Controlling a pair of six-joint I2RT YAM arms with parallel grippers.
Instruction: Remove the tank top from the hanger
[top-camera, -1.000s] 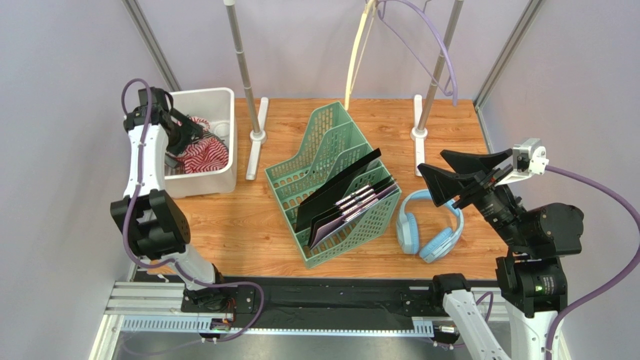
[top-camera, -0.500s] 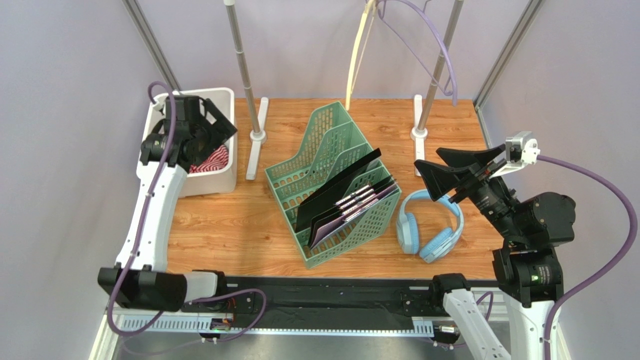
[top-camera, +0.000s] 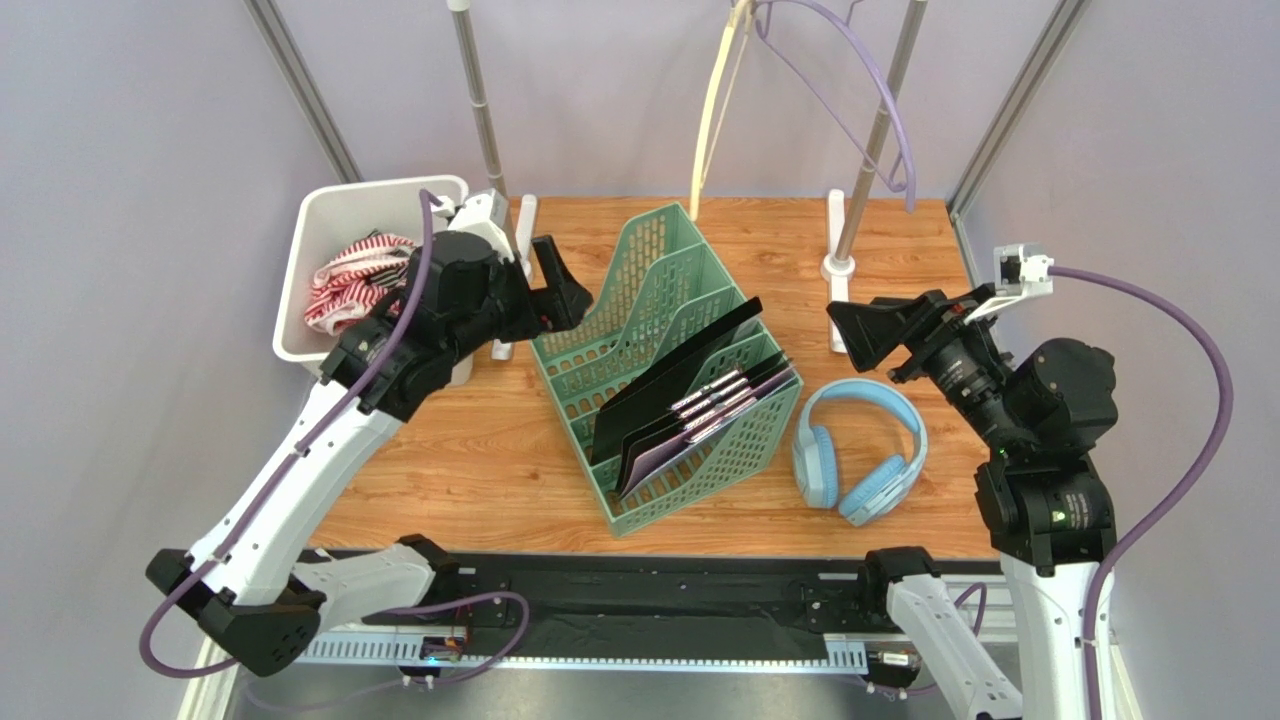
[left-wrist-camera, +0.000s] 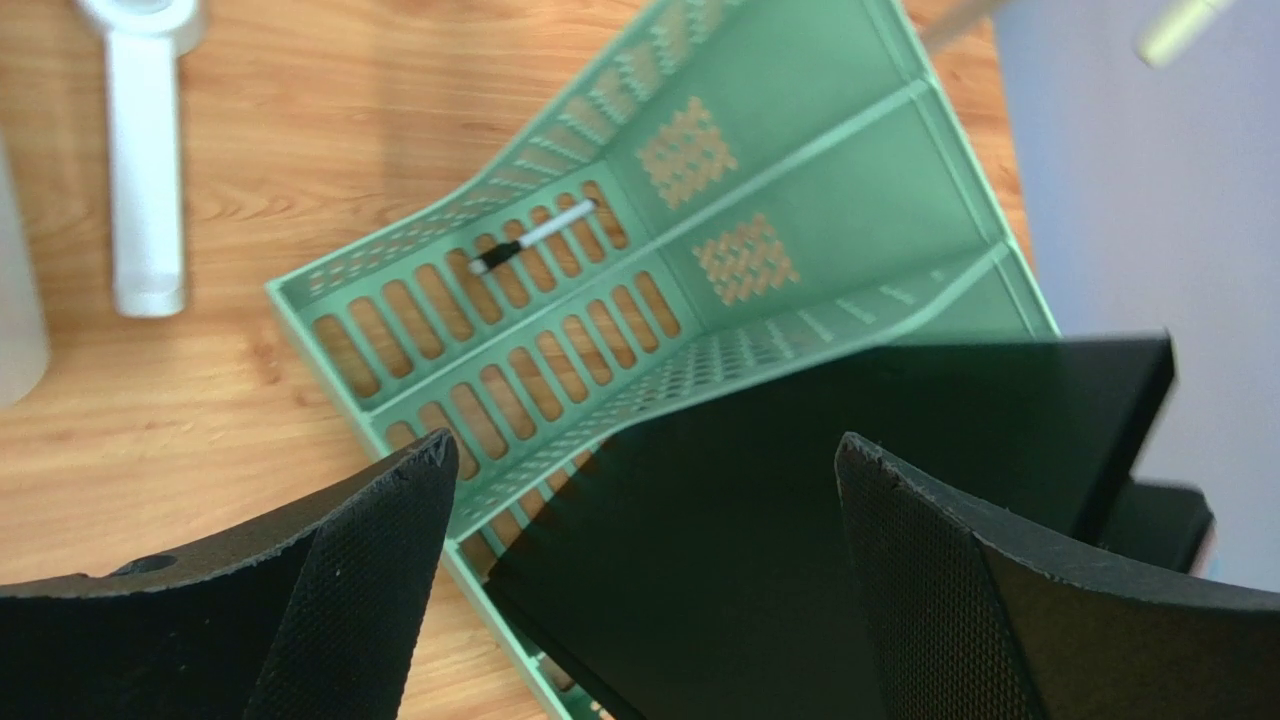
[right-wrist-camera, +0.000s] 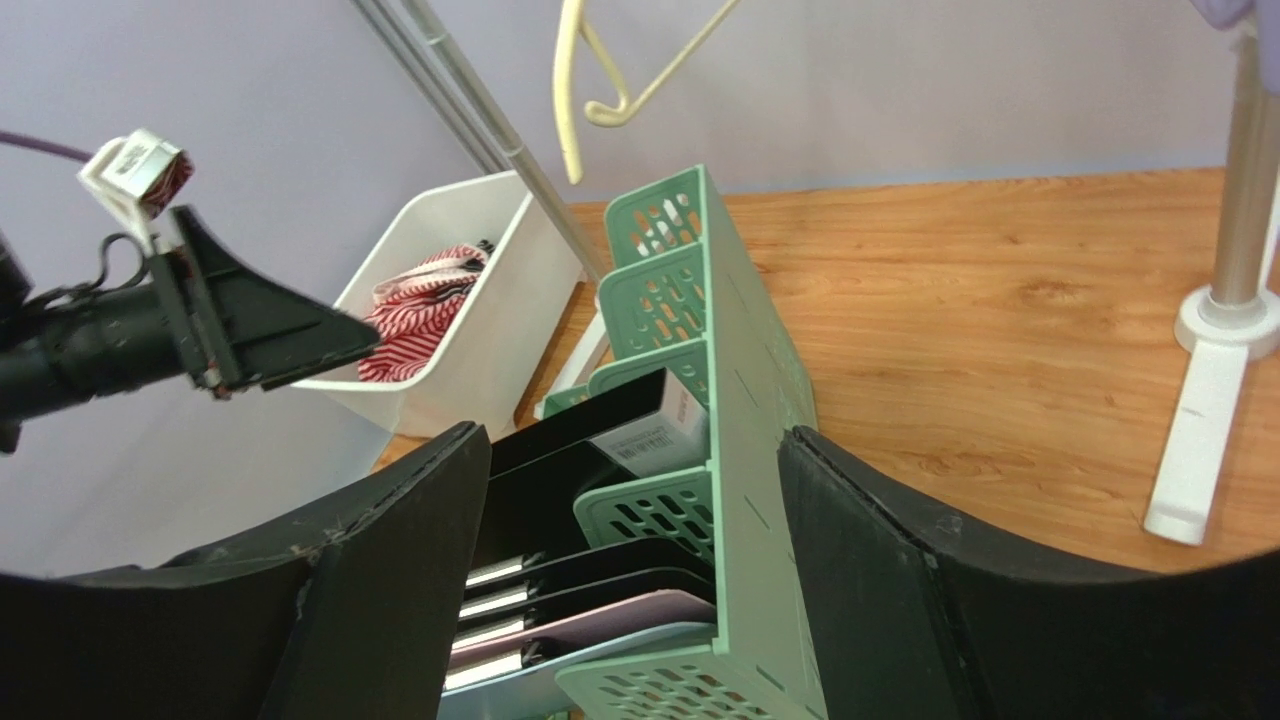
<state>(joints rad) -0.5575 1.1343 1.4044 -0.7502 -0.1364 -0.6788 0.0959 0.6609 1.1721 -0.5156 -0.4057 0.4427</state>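
The red-and-white striped tank top (top-camera: 358, 270) lies crumpled in the white bin (top-camera: 308, 225) at the back left; it also shows in the right wrist view (right-wrist-camera: 428, 308). A cream hanger (top-camera: 718, 105) and a purple hanger (top-camera: 857, 83) hang bare from the rack at the back. My left gripper (top-camera: 559, 293) is open and empty, right of the bin, over the left edge of the green file rack (left-wrist-camera: 646, 444). My right gripper (top-camera: 842, 333) is open and empty at the right, facing the file rack (right-wrist-camera: 634, 437).
A green file rack (top-camera: 661, 300) with black and lilac folders stands mid-table. Blue headphones (top-camera: 864, 450) lie to its right. Two rack poles (top-camera: 489, 135) rise from white feet (top-camera: 516, 270) at the back. The left gripper's fingers (right-wrist-camera: 286, 338) show in the right wrist view.
My left arm has swung right, out of the bin and over to the green file rack, with open, empty jaws. The tank top stays in the bin. My right gripper shifted slightly back.
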